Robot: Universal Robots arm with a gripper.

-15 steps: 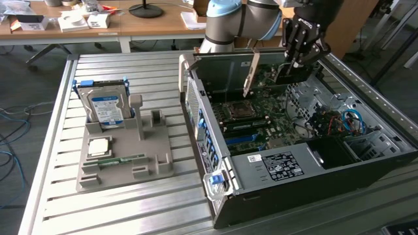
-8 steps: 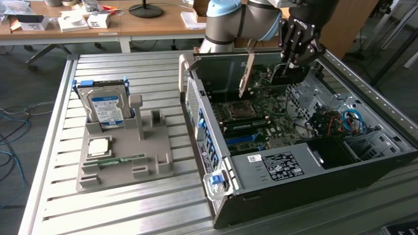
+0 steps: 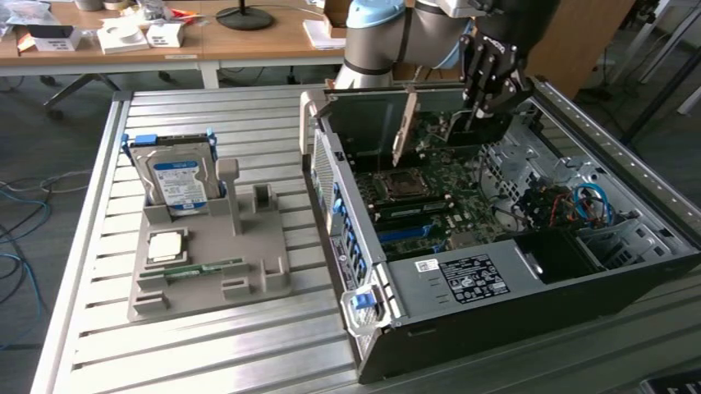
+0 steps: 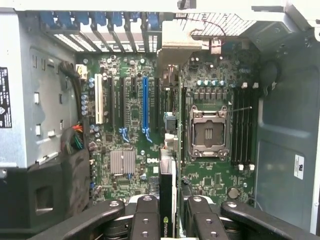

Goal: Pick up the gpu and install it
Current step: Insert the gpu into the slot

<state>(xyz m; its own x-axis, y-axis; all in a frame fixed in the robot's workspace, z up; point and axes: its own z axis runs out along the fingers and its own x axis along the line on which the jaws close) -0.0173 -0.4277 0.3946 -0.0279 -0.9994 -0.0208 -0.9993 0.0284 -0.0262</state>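
My gripper (image 3: 483,109) hangs above the open computer case (image 3: 471,283) and is shut on the gpu (image 3: 474,131), a thin dark card held upright on edge. In the wrist view the gpu (image 4: 168,197) runs edge-on away from between my two black fingers (image 4: 145,212), and its grey metal bracket (image 4: 176,42) hangs in the air, short of the case's slotted rear wall. The card stands over the motherboard (image 4: 130,165), between the blue slot (image 4: 145,105) and the processor socket (image 4: 209,132). Its lower edge is not in a slot.
To the exterior view's left of the case a grey fixture (image 3: 246,246) holds a silver hard drive (image 3: 180,180), a processor chip (image 3: 167,245) and a green memory stick (image 3: 203,268). Cables (image 3: 586,201) and a drive bay crowd the case's right end. Desks stand behind.
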